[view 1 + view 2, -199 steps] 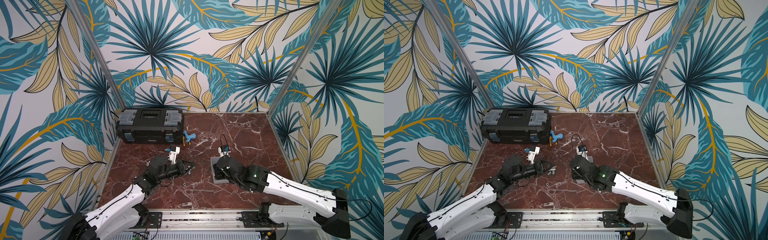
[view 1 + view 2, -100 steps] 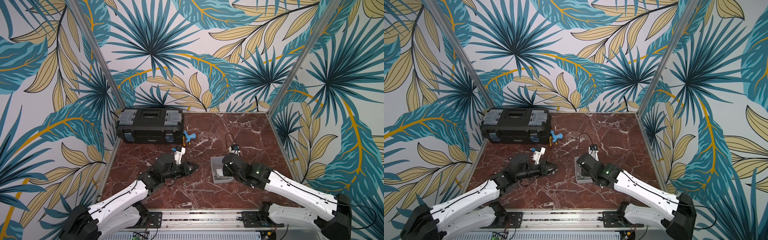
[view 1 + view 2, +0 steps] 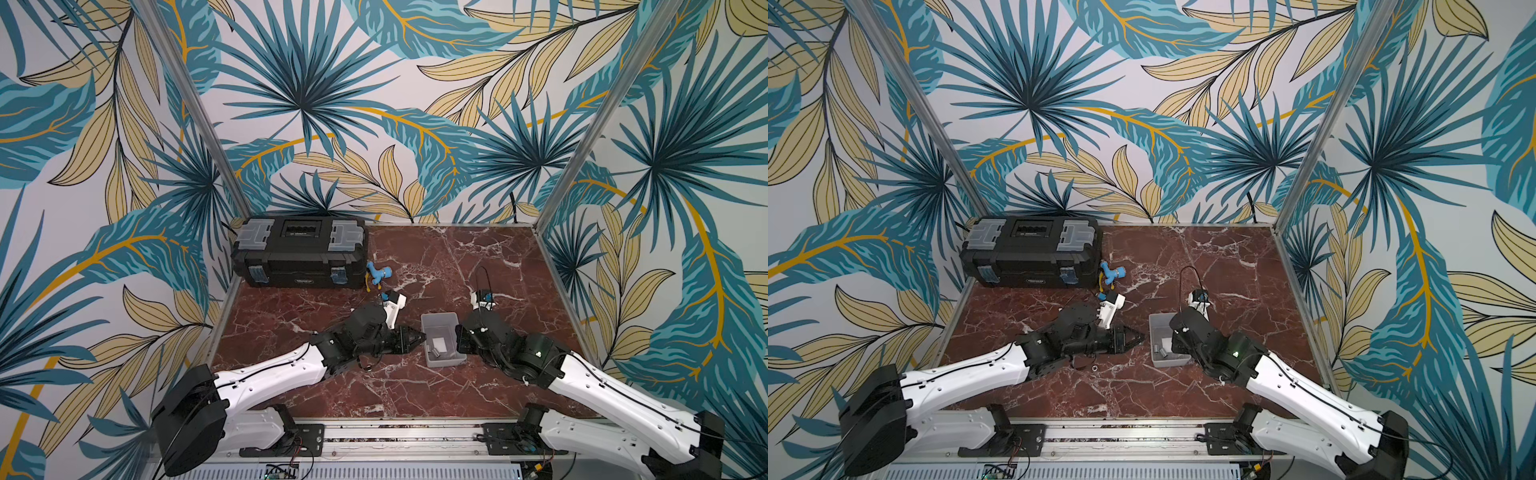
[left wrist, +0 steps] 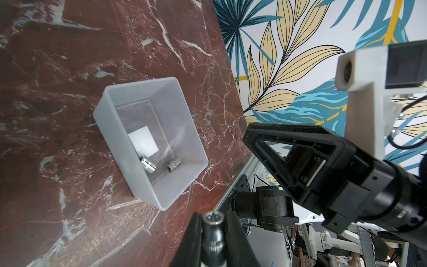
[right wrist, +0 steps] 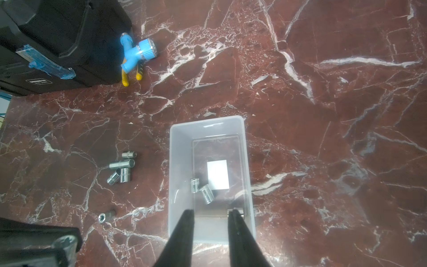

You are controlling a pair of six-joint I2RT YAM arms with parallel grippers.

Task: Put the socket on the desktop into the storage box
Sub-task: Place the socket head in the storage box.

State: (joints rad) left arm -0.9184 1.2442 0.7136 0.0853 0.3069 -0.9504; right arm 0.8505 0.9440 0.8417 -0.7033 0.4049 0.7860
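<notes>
left gripper (image 3: 417,339): we see its jaws pinching a socket (image 4: 212,231); the steel shows between the two fingers in the left wrist view
held socket: clear of the desktop (image 3: 457,257); long axis along the fingers, open end facing out past the tips
box (image 3: 438,322): lower centre of the frame in both top views; lidless, upright; three sockets (image 5: 194,185) already lie on its floor with a white label
key relation: in a top view the box lies directly right of the left fingertips, in line with the way they point; the tips stand just beside its left wall, not yet over the opening; whether they touch it we cannot tell
right gripper (image 5: 211,210): jaws spread and empty, hanging at the box's right side
nearer arm: both are close to the box; only the left carries anything, so we judge the drop is its job
loose sockets (image 5: 122,167): a cluster on the desktop, on the left arm's side of the box
next move, our judgement: carry the tips rightward over the wall, then part the jaws; the right gripper crowds that opening, so contact is the risk
</notes>
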